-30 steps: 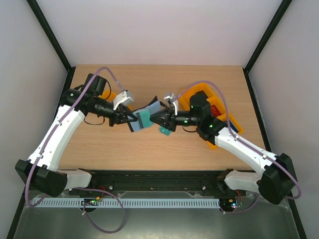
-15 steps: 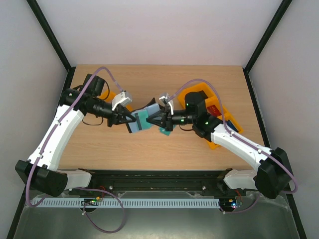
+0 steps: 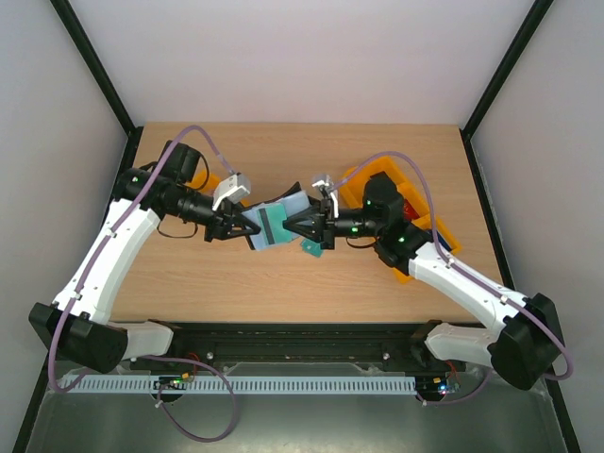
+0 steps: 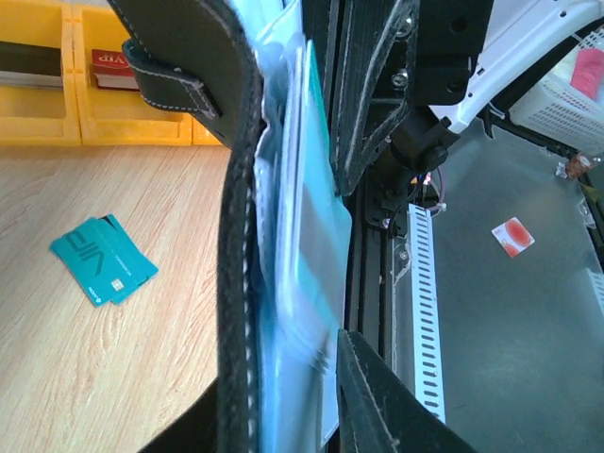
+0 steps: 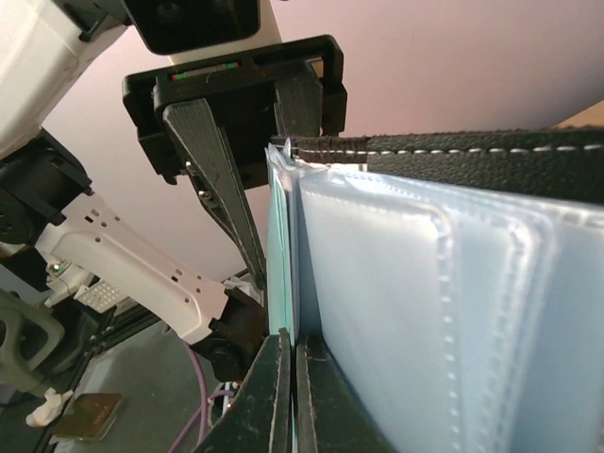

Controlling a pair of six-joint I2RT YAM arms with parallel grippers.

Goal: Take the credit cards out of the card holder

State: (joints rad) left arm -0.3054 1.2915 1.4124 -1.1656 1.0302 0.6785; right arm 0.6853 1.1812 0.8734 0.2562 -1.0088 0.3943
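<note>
The black card holder (image 3: 279, 213) hangs open in the air between both arms. My left gripper (image 3: 243, 226) is shut on its left side; in the left wrist view the jaws flank the black cover (image 4: 236, 236) and the blue-grey sleeves (image 4: 297, 283). My right gripper (image 3: 290, 226) is shut on the edge of a teal credit card (image 5: 279, 255) that sticks out of the sleeves (image 5: 396, 311). Two more teal credit cards (image 3: 310, 248) lie on the table under the right gripper, and the left wrist view shows these cards (image 4: 102, 272) too.
Orange trays (image 3: 379, 179) stand behind the right arm, one holding a red block (image 3: 408, 206). Another orange tray (image 3: 215, 183) sits behind the left wrist. Black frame posts rise at the table's corners. In the right wrist view the left gripper (image 5: 236, 104) faces the camera closely.
The right gripper closed on a card's edge and has drawn back to the right a little. The wallet turned slightly with it. The left jaws have eased a little.
</note>
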